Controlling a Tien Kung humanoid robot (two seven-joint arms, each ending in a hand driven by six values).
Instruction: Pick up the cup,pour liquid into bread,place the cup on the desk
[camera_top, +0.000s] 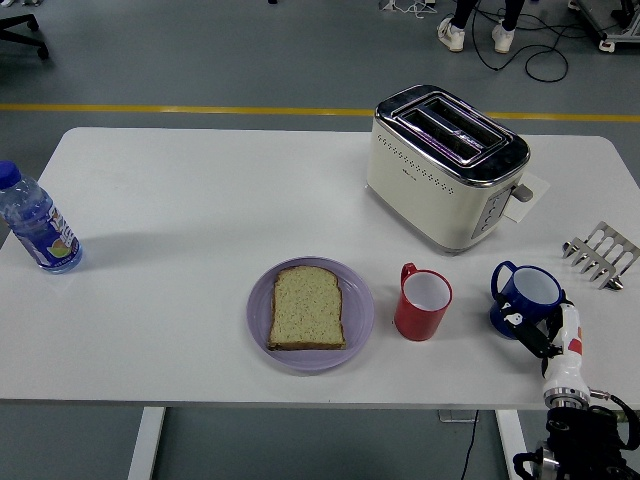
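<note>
Here my right hand (545, 335) sits at the near right table edge, fingers (520, 322) closing around the blue cup (528, 298), gripping it; the bread (307, 307) lies well to its left.

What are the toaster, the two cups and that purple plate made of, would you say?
The toaster looks like cream-painted metal with a polished chrome top that mirrors light. The red cup and blue cup seem glazed ceramic, glossy with white insides, though plastic is possible. The purple plate looks matte, likely plastic or melamine.
</note>
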